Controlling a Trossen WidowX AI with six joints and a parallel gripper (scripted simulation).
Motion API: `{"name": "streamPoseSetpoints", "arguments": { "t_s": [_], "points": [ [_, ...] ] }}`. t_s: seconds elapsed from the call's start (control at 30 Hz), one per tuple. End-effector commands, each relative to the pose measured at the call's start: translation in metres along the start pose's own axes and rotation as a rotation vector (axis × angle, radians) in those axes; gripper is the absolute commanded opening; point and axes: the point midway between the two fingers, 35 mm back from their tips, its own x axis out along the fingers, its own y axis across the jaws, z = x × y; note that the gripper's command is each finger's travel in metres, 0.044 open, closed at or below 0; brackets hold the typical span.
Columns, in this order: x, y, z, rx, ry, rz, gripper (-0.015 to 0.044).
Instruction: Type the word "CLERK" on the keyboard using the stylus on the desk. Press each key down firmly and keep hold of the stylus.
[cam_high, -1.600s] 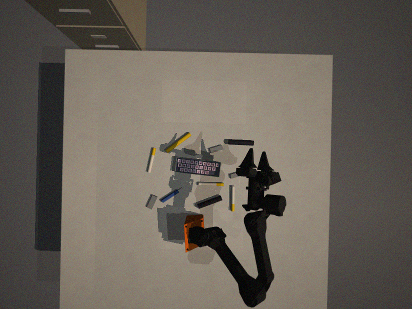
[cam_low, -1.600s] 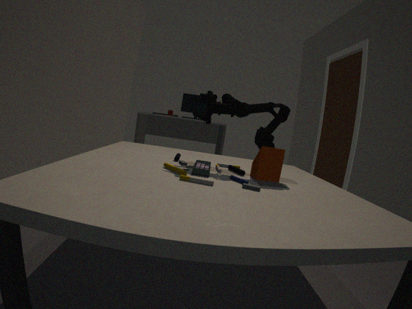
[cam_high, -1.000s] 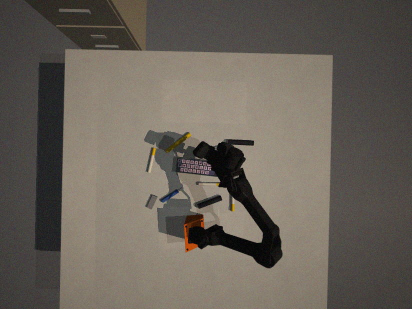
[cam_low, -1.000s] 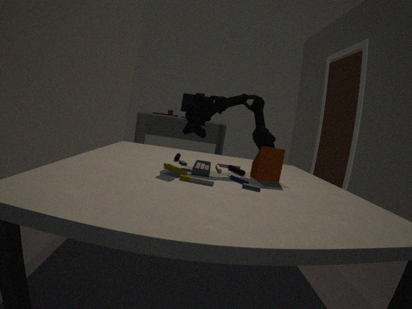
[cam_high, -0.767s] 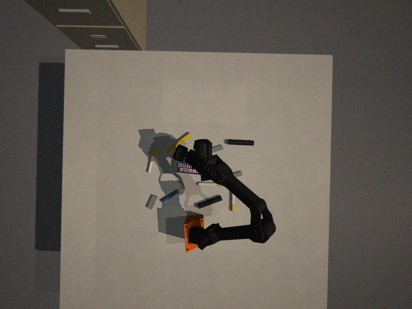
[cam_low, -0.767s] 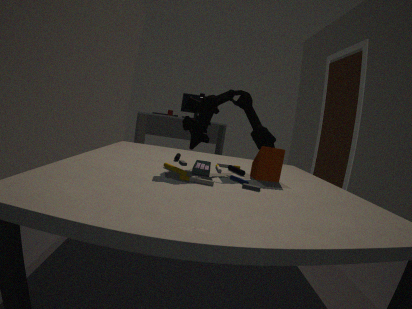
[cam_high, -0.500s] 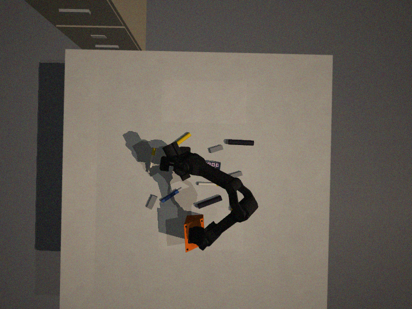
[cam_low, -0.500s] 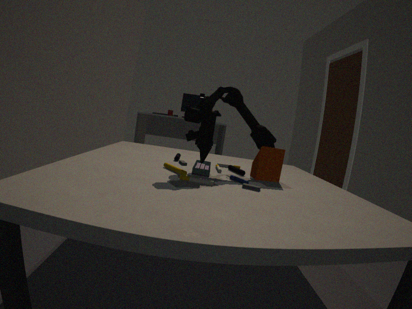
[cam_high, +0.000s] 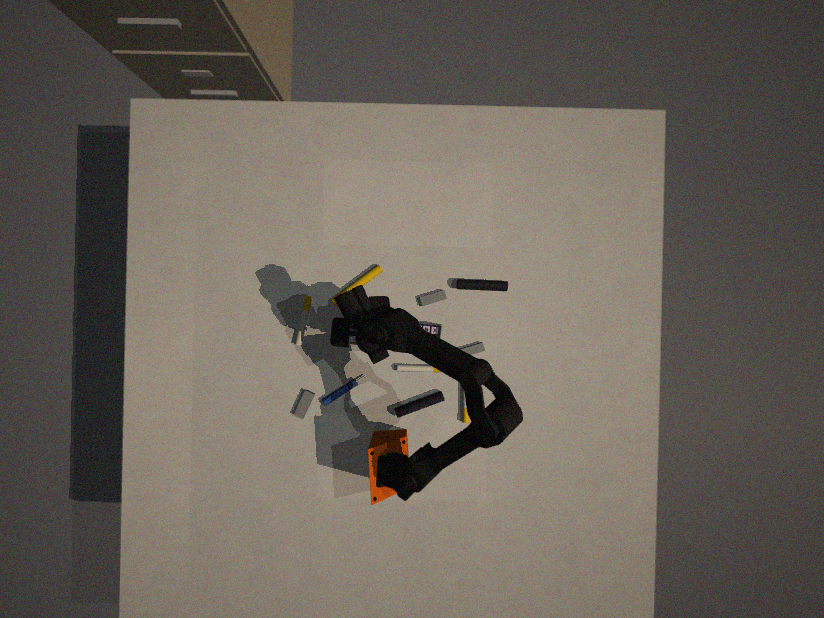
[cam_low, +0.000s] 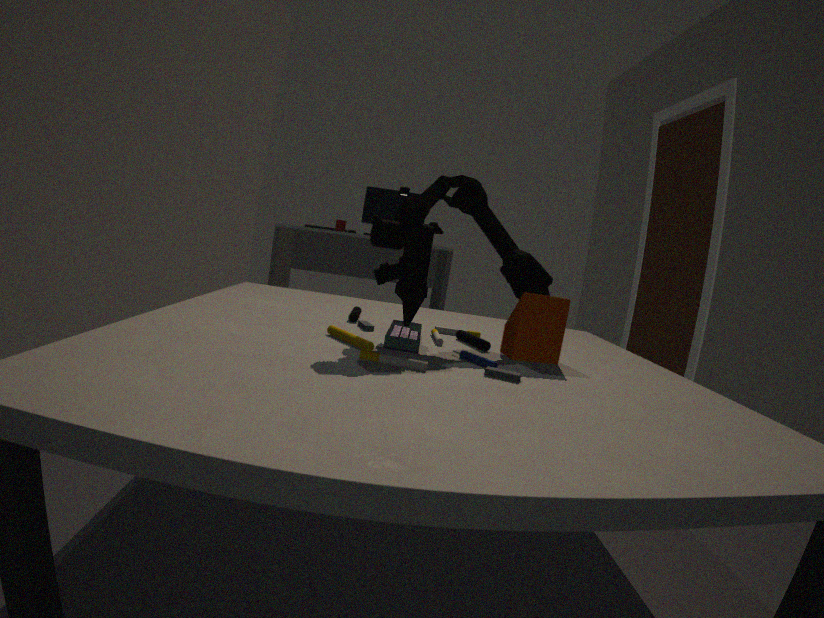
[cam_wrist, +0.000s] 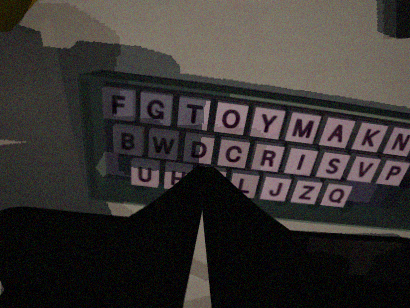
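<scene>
The keyboard (cam_high: 433, 329) (cam_low: 402, 343) (cam_wrist: 89, 135) is a dark green case with pale lettered keys, mostly hidden under the arm in the top view. My gripper (cam_low: 408, 323) (cam_wrist: 204, 175) points down at the keyboard, shut, with no stylus between its fingers. In the wrist view the tips overlap the area just below the D and C keys and cover a key between H and L. I cannot tell whether they touch it. A blue pen-like piece with a thin tip (cam_high: 340, 391) (cam_low: 475, 359), which looks like the stylus, lies on the desk between the keyboard and the orange block.
A yellow stick (cam_high: 370, 274) (cam_low: 349, 337) and a white-and-yellow stick (cam_high: 301, 321) (cam_low: 399, 361) lie close by the keyboard. Dark cylinders (cam_high: 480, 284) (cam_high: 417, 403) and grey blocks (cam_high: 302, 403) (cam_high: 431, 297) lie around it. The orange block (cam_low: 537, 329) stands at the arm's base.
</scene>
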Motion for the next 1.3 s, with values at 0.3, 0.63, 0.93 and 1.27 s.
{"name": "streamPoseSetpoints", "arguments": {
  "t_s": [0.3,0.63,0.93,1.27],
  "points": [
    [0.001,-0.041,0.0,0.018,-0.002,-0.007,0.0],
    [0.001,-0.111,-0.001,0.018,-0.002,-0.009,0.0],
    [0.001,-0.111,-0.001,0.018,-0.002,-0.009,0.0],
    [0.001,-0.081,-0.033,0.017,-0.001,-0.008,0.0]
  ]
}}
